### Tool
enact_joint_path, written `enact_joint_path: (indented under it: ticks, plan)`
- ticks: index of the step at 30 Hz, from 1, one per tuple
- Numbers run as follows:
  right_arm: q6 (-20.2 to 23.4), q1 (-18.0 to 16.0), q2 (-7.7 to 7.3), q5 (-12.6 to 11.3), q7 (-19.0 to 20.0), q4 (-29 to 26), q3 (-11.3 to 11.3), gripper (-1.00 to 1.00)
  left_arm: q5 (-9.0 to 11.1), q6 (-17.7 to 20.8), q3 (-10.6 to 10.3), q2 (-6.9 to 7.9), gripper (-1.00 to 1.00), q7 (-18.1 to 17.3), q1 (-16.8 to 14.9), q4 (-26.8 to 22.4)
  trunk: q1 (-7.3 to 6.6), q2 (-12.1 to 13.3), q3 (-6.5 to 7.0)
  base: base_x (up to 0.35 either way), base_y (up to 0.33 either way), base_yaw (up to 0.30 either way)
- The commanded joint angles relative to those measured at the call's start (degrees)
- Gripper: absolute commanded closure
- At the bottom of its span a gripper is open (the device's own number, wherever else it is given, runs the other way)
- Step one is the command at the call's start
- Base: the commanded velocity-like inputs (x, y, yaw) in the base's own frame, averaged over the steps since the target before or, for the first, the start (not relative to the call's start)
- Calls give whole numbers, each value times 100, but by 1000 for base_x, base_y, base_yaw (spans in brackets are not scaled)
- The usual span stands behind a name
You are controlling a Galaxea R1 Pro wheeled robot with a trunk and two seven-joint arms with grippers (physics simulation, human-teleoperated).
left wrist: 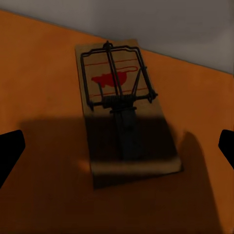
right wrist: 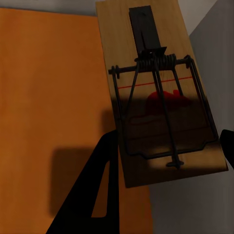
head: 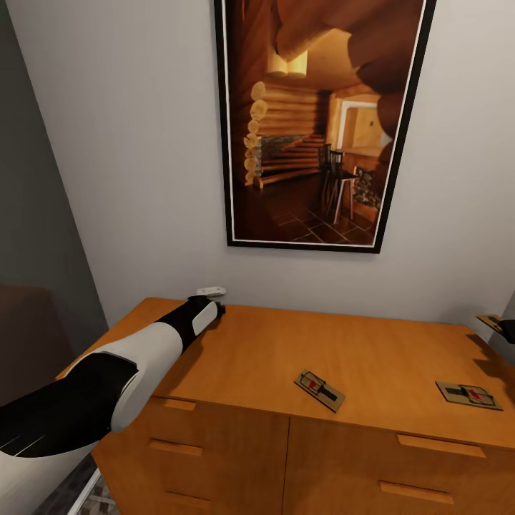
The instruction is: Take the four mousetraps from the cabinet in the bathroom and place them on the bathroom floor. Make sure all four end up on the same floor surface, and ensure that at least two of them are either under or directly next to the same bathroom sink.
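I see two flat tan wooden mousetraps with dark wire near the front edge of the smooth orange cabinet top. My left gripper hangs spread over a third trap near the back left corner. My right gripper clamps a fourth trap, its edges cut off.

The robot's left arm reaches across the top of an orange-brown wooden cabinet toward the pale wall, its gripper hidden beyond the wrist near the cabinet's back left corner. Two mousetraps lie flat on the cabinet top: one near the middle front, another toward the right front. At the right edge of the picture a dark shape, possibly the right gripper, meets a tan sliver. A framed log-cabin picture hangs on the wall above.
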Motion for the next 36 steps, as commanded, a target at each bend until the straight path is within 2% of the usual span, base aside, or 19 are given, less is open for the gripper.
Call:
enact_joint_path:
  ticks: [1, 5, 10, 36]
  plan:
    - [25, -10, -8, -53, -25, 0, 22, 100, 46, 71, -46, 0, -100, 31, -3, -9, 0, -4, -7, 0, 0, 0]
    - [25, -9, -8, -53, -24, -1, 22, 100, 36, 379, -48, 0, -100, 17, -4, -12, 0, -4, -7, 0, 0, 0]
    - [25, -10, -8, -53, -22, -2, 22, 100, 23, 565, -49, 0, -100, 37, -3, -16, 0, -4, -7, 0, 0, 0]
    - [25, -6, -8, -45, -25, -1, 22, 100, 13, 602, -57, 0, -100, 26, -3, -25, 0, -4, -7, 0, 0, 0]
